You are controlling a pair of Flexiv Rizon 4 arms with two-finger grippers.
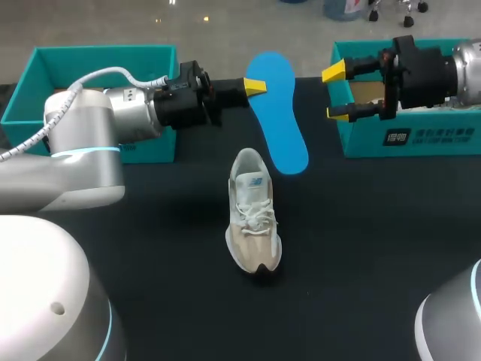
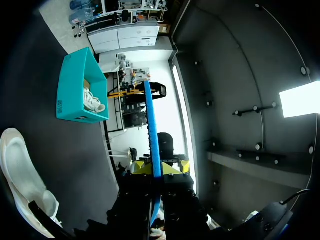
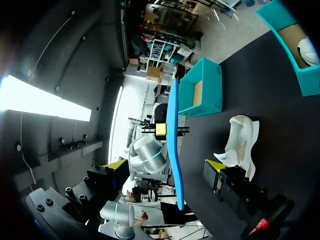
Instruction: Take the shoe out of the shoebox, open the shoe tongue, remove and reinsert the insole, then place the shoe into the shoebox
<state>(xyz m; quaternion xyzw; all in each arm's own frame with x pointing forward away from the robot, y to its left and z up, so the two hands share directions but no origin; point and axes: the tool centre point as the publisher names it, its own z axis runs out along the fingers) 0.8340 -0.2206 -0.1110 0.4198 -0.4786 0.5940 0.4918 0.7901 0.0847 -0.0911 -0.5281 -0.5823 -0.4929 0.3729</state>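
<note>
A beige and white shoe (image 1: 253, 218) lies on the black table, toe toward me, and also shows in the wrist views (image 2: 17, 170) (image 3: 240, 140). My left gripper (image 1: 255, 86) is shut on the edge of the blue insole (image 1: 279, 120), holding it in the air behind the shoe. The left wrist view has the insole (image 2: 152, 135) edge-on between the yellow tips of that gripper (image 2: 157, 169). My right gripper (image 1: 335, 93) stands open just right of the insole, in front of the teal shoebox (image 1: 406, 135). Seen from the right wrist, the insole (image 3: 175, 150) stands ahead of the right gripper (image 3: 166, 165).
A second teal box (image 1: 98, 75) sits at the back left, behind my left arm. The right shoebox (image 2: 75, 95) holds another white shoe (image 2: 92, 102). Bare black table lies around and in front of the shoe.
</note>
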